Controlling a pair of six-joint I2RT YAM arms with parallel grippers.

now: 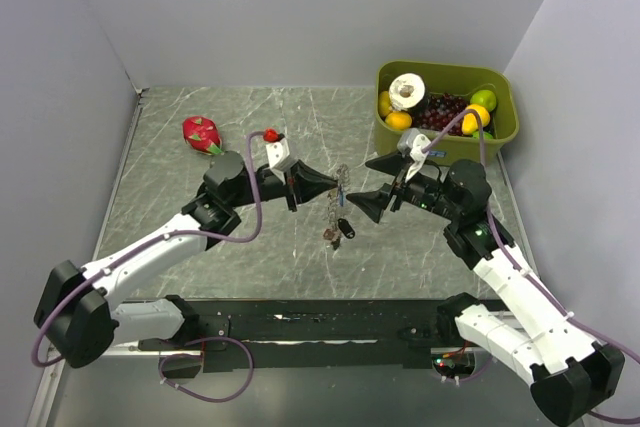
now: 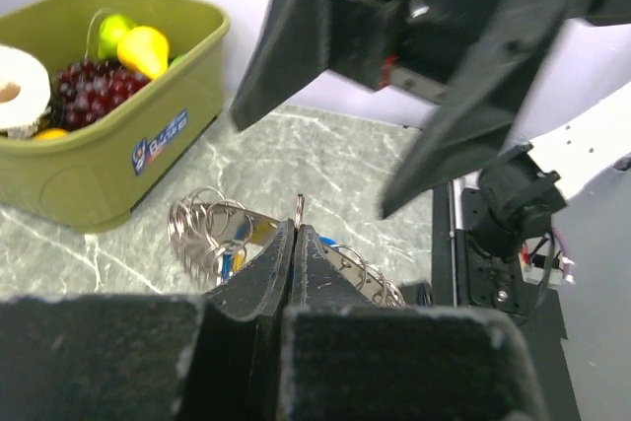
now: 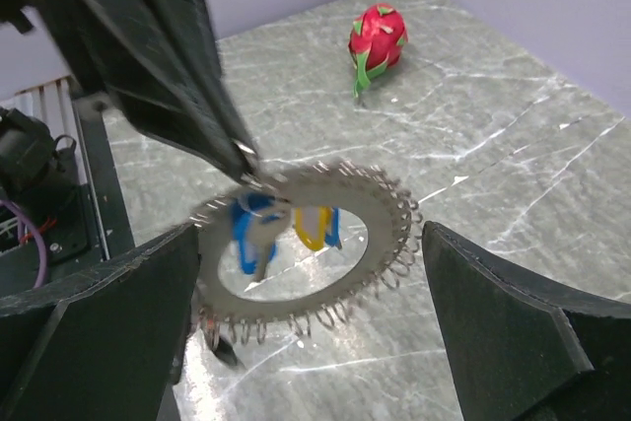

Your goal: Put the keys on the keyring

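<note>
Gray stone-look table (image 1: 200,247) lies bare between the dragon fruit (image 1: 203,134) by the far left wall and the middle, where the left hand (image 2: 296,239) is pinched tight on the edge of the keyring (image 3: 380,234). The right hand (image 1: 365,183) gapes wide just beside it, holding nothing. Blue keys (image 3: 258,234) hang in the ring's hole, blurry, maybe with a yellow tag, and the green bin (image 1: 505,132) at the far right holds grapes (image 1: 445,112), fruit and a tape roll (image 1: 407,90).

Blue keys (image 3: 254,226); silver keyring (image 3: 386,229); olive bin (image 1: 502,133); grey-veined table (image 1: 300,117).
</note>
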